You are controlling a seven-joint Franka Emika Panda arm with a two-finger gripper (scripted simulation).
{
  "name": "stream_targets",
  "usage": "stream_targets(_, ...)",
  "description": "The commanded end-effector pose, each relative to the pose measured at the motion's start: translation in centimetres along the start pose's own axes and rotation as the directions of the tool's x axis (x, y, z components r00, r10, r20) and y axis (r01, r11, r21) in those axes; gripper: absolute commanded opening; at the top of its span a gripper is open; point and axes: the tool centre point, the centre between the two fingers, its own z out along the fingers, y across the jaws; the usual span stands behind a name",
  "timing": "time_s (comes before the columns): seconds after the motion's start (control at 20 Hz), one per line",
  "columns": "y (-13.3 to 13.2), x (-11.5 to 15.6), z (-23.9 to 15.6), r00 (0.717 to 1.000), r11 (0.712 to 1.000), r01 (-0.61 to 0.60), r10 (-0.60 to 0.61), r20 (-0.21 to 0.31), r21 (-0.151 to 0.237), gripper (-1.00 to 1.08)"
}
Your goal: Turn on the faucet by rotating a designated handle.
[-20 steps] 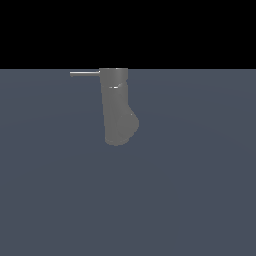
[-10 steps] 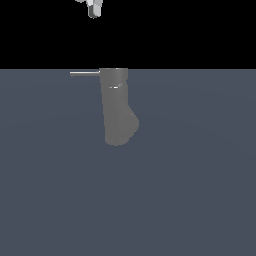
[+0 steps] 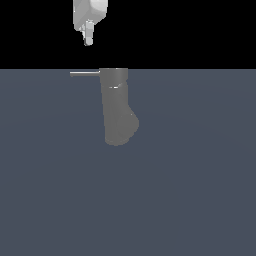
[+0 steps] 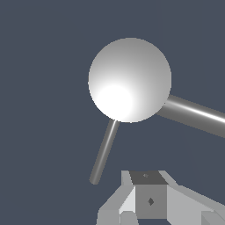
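Note:
The faucet (image 3: 117, 115) is a matte grey cylinder in the middle of the exterior view, with a bulge on its lower right side. The handle (image 3: 85, 73), a thin light rod, sticks out level from its top toward the exterior view's left. My white gripper (image 3: 88, 40) hangs above the handle's outer half, apart from it, fingers together and holding nothing. In the wrist view the faucet's rounded end (image 4: 129, 79) looks like a bright ball. The thin handle (image 4: 104, 151) runs from it toward my gripper (image 4: 149, 197).
A thicker grey bar (image 4: 193, 115) leaves the rounded end on the other side in the wrist view. The faucet stands on a flat dark blue-grey surface (image 3: 200, 190). Black background fills the space behind my gripper.
My gripper has come down into the exterior view from above, lower in each frame, and now hangs over the handle. Faucet and handle have not moved.

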Motion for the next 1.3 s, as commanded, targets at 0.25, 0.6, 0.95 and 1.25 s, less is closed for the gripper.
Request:
stream_targets(0.25, -4.2, -0.6, 4.3, 0.985, 0.986, -0.168, 0.168, -0.034, -0.002, -1.0)
stream_targets(0.6, -6.7, -1.2, 7.3, 0.961, 0.963, -0.271, 0.27, -0.064, 0.005, -1.0)
stream_targets(0.95, -7.9, -1.6, 8.8, 0.945, 0.948, -0.317, 0.317, -0.079, 0.012, -1.0)
stream_targets(1.25, -8.0, -1.7, 8.9, 0.943, 0.947, -0.322, 0.322, -0.081, 0.013, -1.0)
